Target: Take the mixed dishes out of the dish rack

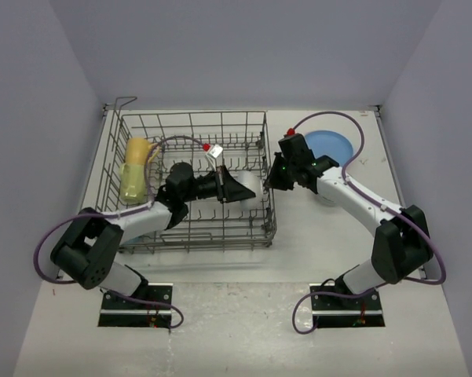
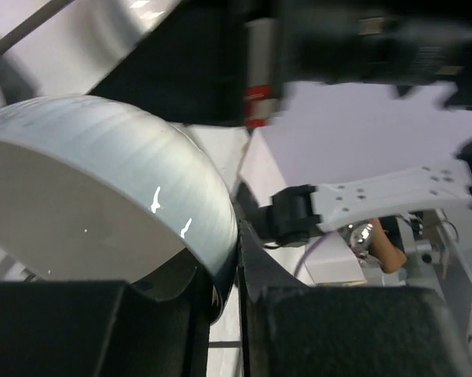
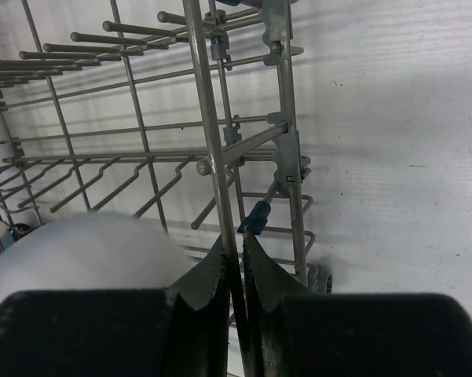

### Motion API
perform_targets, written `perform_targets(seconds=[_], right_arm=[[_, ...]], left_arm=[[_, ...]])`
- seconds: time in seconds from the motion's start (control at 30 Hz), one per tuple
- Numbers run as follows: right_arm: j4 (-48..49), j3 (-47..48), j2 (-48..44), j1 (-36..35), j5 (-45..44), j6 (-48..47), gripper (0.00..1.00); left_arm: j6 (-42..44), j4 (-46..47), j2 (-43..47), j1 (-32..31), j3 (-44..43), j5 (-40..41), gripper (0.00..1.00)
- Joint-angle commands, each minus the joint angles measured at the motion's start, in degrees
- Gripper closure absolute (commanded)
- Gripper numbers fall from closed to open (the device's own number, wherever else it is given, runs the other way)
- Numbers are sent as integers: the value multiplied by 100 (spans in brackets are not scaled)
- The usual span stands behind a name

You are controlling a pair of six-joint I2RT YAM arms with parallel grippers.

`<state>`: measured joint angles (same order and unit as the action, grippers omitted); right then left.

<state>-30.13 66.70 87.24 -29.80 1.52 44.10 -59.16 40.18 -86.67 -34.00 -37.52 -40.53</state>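
The grey wire dish rack [image 1: 190, 126] stands left of centre. A yellow mug [image 1: 133, 169] lies at its left end. My left gripper [image 1: 243, 190] is above the rack near its right side. In the left wrist view it [image 2: 228, 267] is shut on the rim of a white bowl [image 2: 78, 204]; the bowl does not show clearly from above. My right gripper [image 1: 271, 182] is at the rack's right wall. In the right wrist view it [image 3: 236, 259] is shut on an upright rack wire [image 3: 212, 141]. A blue plate [image 1: 334, 144] lies on the table to the right.
A white rounded thing [image 1: 325, 196] sits on the table under my right arm. A blurred white shape [image 3: 78, 259] fills the lower left of the right wrist view. My right arm [image 2: 377, 196] shows in the left wrist view. Grey walls surround the table.
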Motion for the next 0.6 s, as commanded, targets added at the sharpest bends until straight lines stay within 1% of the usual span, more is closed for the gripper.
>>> perform_targets(seconds=[0.0, 0.07, 0.17, 0.27, 0.3, 0.33, 0.37, 0.4, 0.43, 0.47, 0.5, 0.53, 0.57], right_arm=[[-54, -236, 161, 326, -574, 442, 100], [-37, -280, 179, 343, -565, 460, 100], [25, -324, 179, 361, -512, 468, 100], [42, -271, 171, 361, -434, 451, 100], [60, -245, 162, 361, -390, 399, 100], [77, -132, 118, 370, -320, 320, 99], [43, -44, 92, 361, -258, 275, 96], [-1, 70, 65, 370, -205, 136, 89], [-54, 411, 13, 361, -187, 21, 85], [-202, 597, -31, 361, -187, -93, 79], [-247, 947, -84, 361, -187, -146, 66], [-274, 1107, -128, 370, -187, -217, 61], [-361, 1300, -250, 370, -187, -313, 54]], left_arm=[[-394, 2360, 959, 112, -362, -824, 100], [-439, 2380, 1020, 209, -431, -921, 100], [-203, 2003, 1100, 236, -633, -947, 100], [95, 1573, 1187, 236, -809, -1027, 100], [245, 1119, 1223, 236, -862, -1027, 100], [551, 688, 1258, 244, -1132, -1035, 100], [1398, 75, 1345, 227, -1326, -983, 100], [1868, -1150, 1407, 210, -1528, -826, 100], [2421, -1788, 1451, 192, -1983, -711, 100], [3262, -2821, 1565, 192, -2170, -554, 100], [3679, -3276, 1635, 192, -2329, -300, 100], [4379, -3576, 1845, 192, -2487, -132, 100], [4647, -3788, 1969, 192, -2471, 44, 100]])
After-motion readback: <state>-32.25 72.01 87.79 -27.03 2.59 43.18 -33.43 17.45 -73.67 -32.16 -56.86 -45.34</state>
